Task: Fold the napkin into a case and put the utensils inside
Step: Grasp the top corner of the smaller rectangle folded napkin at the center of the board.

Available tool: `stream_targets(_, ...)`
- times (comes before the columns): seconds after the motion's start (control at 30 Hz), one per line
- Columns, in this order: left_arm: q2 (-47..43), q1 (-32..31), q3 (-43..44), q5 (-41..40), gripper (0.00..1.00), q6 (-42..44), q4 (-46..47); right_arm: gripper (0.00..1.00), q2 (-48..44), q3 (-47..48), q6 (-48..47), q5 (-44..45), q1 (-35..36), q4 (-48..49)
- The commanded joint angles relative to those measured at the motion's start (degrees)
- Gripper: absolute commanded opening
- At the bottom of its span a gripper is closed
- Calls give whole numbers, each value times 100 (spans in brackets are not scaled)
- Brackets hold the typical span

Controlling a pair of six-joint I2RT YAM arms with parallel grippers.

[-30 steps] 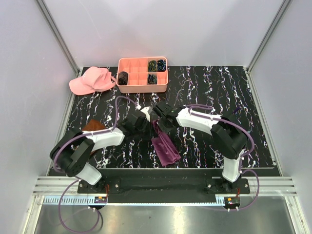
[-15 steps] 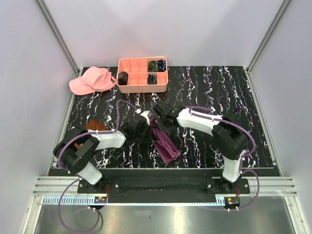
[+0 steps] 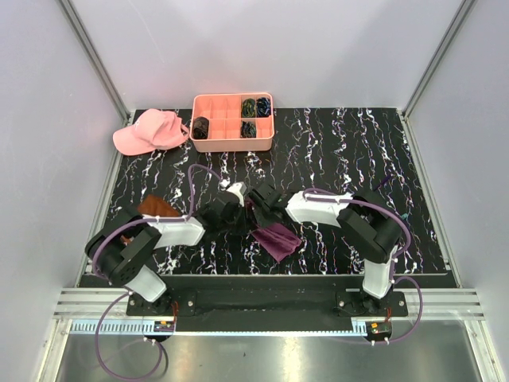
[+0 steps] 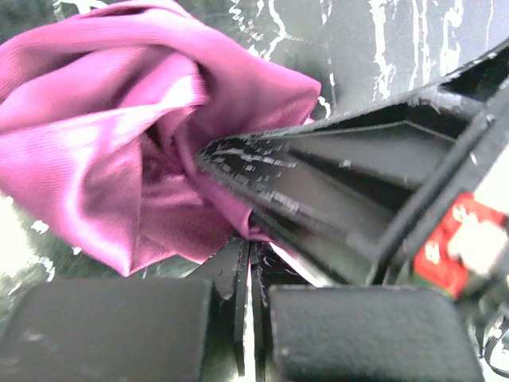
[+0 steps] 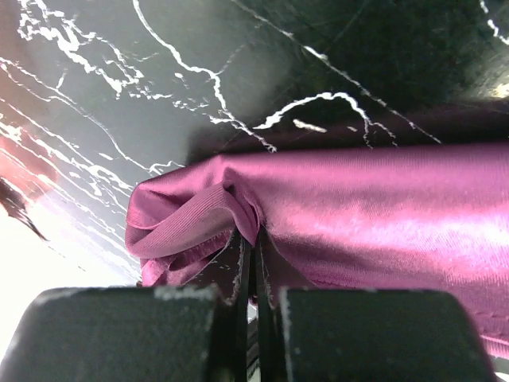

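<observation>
Your left pincer [image 4: 248, 248] is closed, and a fold of the napkin [image 4: 103, 151] is pinched at its tips. Your right pincer [image 5: 253, 239] is closed as well and grips a bunched edge of the same cloth. In the left wrist view the two pincers stand just beside each other, almost touching, with the cloth between them.

From these two grips the napkin falls in a crumpled heap onto the worktop [image 3: 358, 151], in the middle, between the arms and toward the near edge. It is not flat, and no clean fold shows. I cannot find the utensils in any view. A rust-brown cloth [image 3: 155, 208] lies beside the left arm. A pink cap [image 3: 151, 131] and a pink tray [image 3: 233, 144] are side by side at the far side.

Several things could go wrong from here, in my judgement:
- The grips are very near each other, so the fingers may collide if you turn a wrist.
- Each pincer may hold more than one layer, so pulling apart can twist the cloth instead of opening it.
- The fabric is thin and shiny, so it may slip out under tension.
</observation>
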Motion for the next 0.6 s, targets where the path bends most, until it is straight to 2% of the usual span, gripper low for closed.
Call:
stream_targets(0.0, -432, 8, -269, -503, 2, 251, -350, 1, -45, -122, 109, -29, 88, 385)
stream_targets(0.1, -721, 16, -120, -600, 6, 436, -834, 4, -98, -175, -454, -38, 87, 553)
stream_targets(0.23, -1056, 25, -146, -600, 11, 419, -950, 3, -229, -342, -394, -21, 79, 579)
stream_targets(0.4, -1442, 69, -119, -791, 9, 358, -1318, 4, -344, -263, -482, 58, 61, 579)
stream_targets(0.57, -1365, 604, -32, -1092, 3, 103, -1828, 5, -318, -105, -605, 120, 61, 552)
